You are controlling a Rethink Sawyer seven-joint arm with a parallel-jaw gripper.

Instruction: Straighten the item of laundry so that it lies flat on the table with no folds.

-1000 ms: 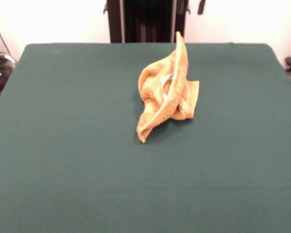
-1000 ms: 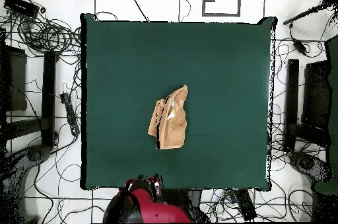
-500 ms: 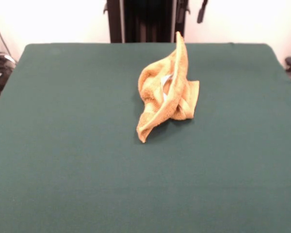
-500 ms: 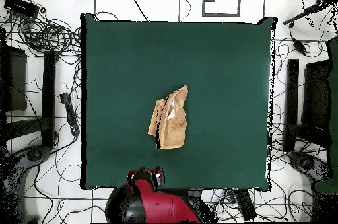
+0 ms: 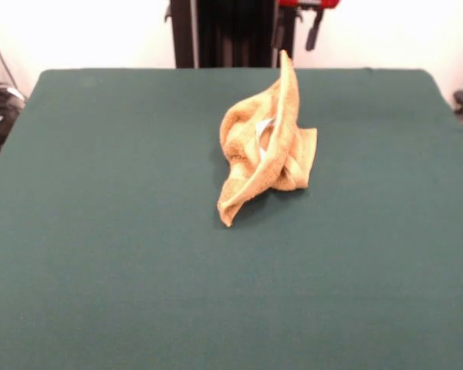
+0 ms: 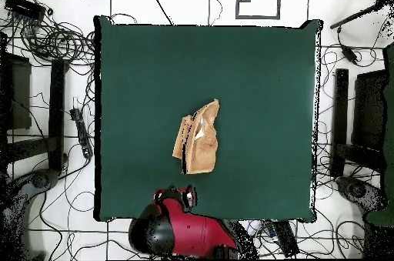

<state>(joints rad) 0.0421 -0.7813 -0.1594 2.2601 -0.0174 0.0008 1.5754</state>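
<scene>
The golden-yellow towel point(image 5: 266, 146) lies crumpled near the middle of the green table point(image 5: 100, 231). One corner stands up in a peak toward the far side, and a white tag point(image 5: 262, 126) shows in its folds. In the overhead view the towel point(image 6: 198, 138) is a folded, narrow heap on the table point(image 6: 262, 81). My gripper point(image 5: 297, 31) hangs open and empty at the far edge, above and behind the towel's peak and not touching it. From above, the gripper point(image 6: 175, 195) is at the table's bottom edge, below the towel.
The black pedestal point(image 5: 231, 31) stands behind the table's far edge. The red arm point(image 6: 181, 231) reaches over the bottom edge in the overhead view. Cables point(image 6: 54, 38) and dark equipment point(image 6: 354, 127) lie on the floor round the table.
The arm has come in toward the table, and the gripper has dropped lower into the front view, with red parts now showing. The towel has not moved.
</scene>
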